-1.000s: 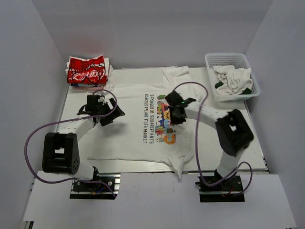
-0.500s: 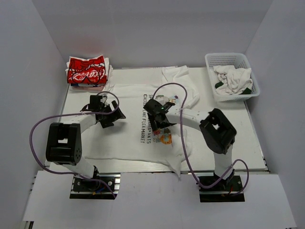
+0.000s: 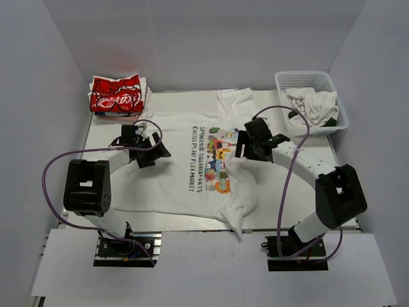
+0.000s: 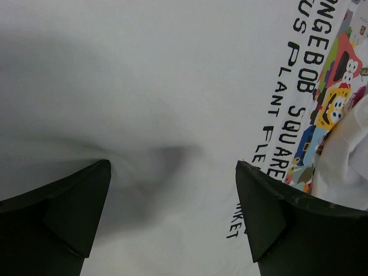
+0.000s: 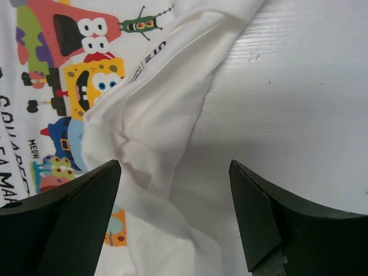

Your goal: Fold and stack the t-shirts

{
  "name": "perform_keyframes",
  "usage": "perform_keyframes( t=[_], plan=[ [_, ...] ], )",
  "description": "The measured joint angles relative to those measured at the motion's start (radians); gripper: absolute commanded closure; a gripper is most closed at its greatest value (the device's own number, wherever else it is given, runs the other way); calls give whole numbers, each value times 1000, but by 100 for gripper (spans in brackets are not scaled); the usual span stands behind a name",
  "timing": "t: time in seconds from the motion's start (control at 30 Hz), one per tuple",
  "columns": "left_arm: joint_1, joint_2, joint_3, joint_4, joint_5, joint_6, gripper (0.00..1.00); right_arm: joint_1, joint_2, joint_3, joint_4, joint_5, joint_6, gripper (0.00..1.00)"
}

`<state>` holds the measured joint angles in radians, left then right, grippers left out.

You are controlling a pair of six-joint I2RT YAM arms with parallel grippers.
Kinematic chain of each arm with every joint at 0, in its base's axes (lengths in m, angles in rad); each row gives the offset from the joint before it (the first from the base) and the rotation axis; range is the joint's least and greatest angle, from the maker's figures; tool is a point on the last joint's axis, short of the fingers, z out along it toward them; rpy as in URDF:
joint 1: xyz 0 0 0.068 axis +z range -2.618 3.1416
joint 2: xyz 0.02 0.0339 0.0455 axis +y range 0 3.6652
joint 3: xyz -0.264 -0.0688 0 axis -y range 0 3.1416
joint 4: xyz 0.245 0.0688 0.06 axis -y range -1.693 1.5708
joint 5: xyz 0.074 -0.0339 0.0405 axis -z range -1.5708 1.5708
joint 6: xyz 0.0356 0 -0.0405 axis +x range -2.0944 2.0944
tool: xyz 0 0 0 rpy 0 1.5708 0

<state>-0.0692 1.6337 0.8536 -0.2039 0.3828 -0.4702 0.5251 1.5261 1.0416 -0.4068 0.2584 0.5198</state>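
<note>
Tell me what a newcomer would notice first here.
The big white t-shirt with its cartoon print, spread across the middle of the table, right edge folded onto the print. Next, the folded red t-shirt in the far left corner and the white basket of crumpled cloth at far right. The left hand and right hand hover open over the white t-shirt.

The large white cotton t-shirt with colourful cartoon print and dark lettering (image 3: 169, 176) lies face up, spread across the white table (image 3: 300, 185) before me. Its left part is nearly flat. On the right a rumpled flap of its cloth (image 5: 149, 138) is turned back onto the edge of the print, one sleeve pointing far, one near. The red t-shirt with white script (image 3: 116, 94) sits folded at the far left corner.
</note>
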Motion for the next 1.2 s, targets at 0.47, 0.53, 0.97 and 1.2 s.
perform_keyframes(
  t=[0.47, 0.53, 0.97, 1.2],
  plan=[
    [0, 10, 8, 3, -17, 3, 0, -109, 222, 6, 155, -203, 7, 60],
    [0, 10, 9, 3, -23, 3, 0, -115, 232, 6, 155, -202, 19, 82],
    [-3, 11, 14, -1, -103, -33, 0, -206, 100, -26, 56, -70, 37, 100],
    [-11, 37, 46, -9, -137, -60, 0, -286, -38, -75, -26, -6, 47, 78]
  ],
)
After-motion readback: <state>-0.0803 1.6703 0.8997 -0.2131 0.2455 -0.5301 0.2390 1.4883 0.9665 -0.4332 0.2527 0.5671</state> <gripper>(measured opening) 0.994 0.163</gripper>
